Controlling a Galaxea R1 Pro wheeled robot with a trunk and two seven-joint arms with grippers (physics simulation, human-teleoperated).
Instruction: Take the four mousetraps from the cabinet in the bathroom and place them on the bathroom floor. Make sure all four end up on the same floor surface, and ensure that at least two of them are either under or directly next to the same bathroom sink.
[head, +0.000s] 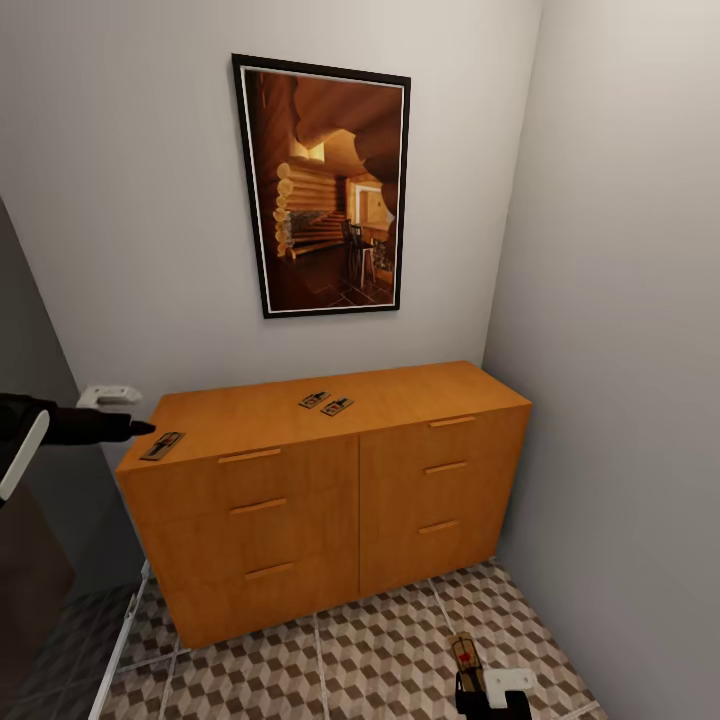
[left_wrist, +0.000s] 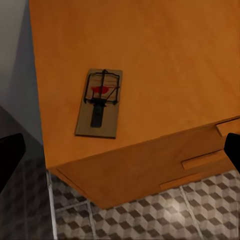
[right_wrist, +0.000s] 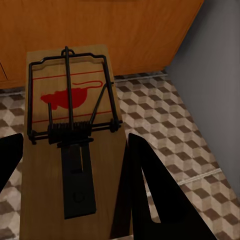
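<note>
The right gripper (right_wrist: 70, 165) is clamped on a mousetrap (right_wrist: 70, 115), its dark fingers (right_wrist: 145, 190) pressed to the board's edges in the right wrist view; that view alone shows the trap's face: black wire bar and spring over a red mouse silhouette and thin red lines, with no readable lettering; below it lie the bathroom floor (right_wrist: 170, 125), tiled in brown, beige and white cubes, and the front of the cabinet (right_wrist: 125, 30); the head view shows this gripper (head: 490, 690) low at the frame's bottom edge, the held trap (head: 464, 655) above the tiles (head: 380, 650).

The left gripper (head: 140, 428) hangs at the cabinet's left end, just beside a second mousetrap (head: 162, 446) lying flat on the top near the corner; its jaws stand apart, 1 fingertip (left_wrist: 10, 160) at each side of the left wrist view, the trap (left_wrist: 100, 102) between them and apart from both; a red spot shows under its wire.

2 more mousetraps (head: 326, 403) lie side by side mid-top on the cabinet (head: 300, 500), seen from the head camera; above hangs a black-framed picture (head: 325, 185) of a log interior; all 6 drawers are closed.
</note>
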